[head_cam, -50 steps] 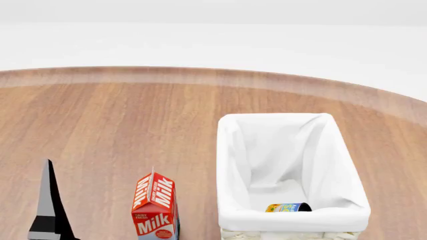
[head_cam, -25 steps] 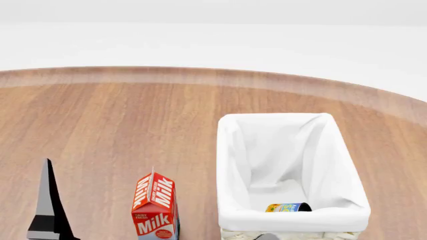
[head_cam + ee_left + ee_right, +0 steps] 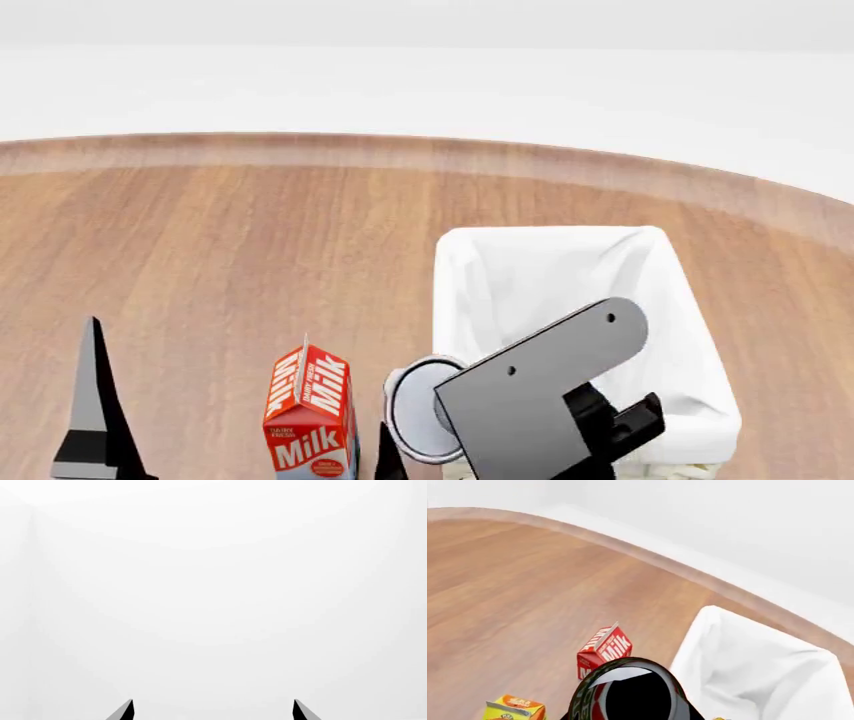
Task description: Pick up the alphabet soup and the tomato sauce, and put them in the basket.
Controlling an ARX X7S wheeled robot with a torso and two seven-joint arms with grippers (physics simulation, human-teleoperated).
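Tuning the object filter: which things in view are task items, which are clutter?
Job: tomato sauce, held up beside the basket. Alphabet soup is barely visible.
Clutter: milk, orange-yellow carton.

— What does your left wrist camera give you?

— Two dark, pointed fingertips of your left gripper, standing well apart.

— And past them?

— Only a plain white, featureless backdrop. You have nothing between the tips.
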